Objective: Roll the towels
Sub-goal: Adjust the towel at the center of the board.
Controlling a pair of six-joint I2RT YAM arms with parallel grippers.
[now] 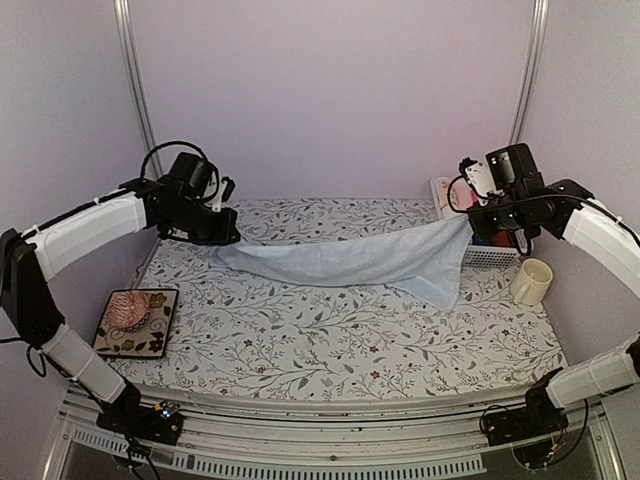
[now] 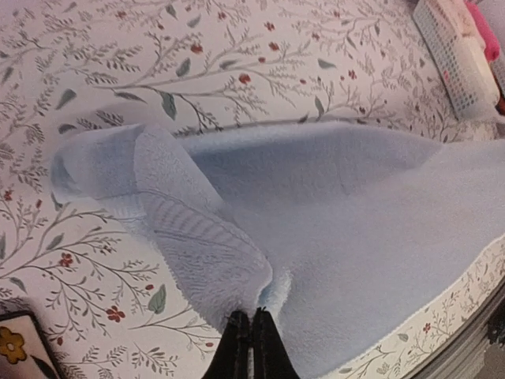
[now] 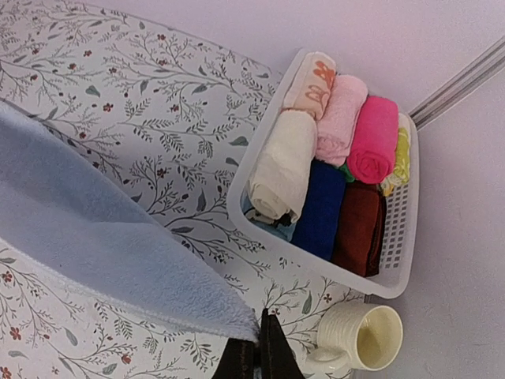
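Light-blue terry: the blue towel (image 1: 345,262) is off the table (image 1: 330,350) at both ends, strung left-to-right across the back half, held betw. the two arms. Its middle sags low; can't tell if the bottom edge touches the floral surface. The right end droops in a loose point just in front of the basket (image 3: 398,237). L gripper (image 2: 252,347) is clamped tight on the towel's left end, fingers pressed together w/ cloth bunched and folded over just ahead of them. R gripper (image 3: 260,347) is likewise closed, pinching the opposite corner, w/ the fabric running away up-left in the wrist view. The cream towel (image 3: 280,166) sits rolled inside the white basket at the back-right corner, packed next to other rolls incl. a hot-pink roll (image 3: 373,138), dark blue roll (image 3: 323,209) and maroon roll (image 3: 360,225). A cream ribbed mug (image 3: 363,338) stands upright just beside the basket, nearer the front edge. Well apart, at the table's left side, a floral tray (image 1: 150,345) carries a pink knitted lump (image 1: 128,308).
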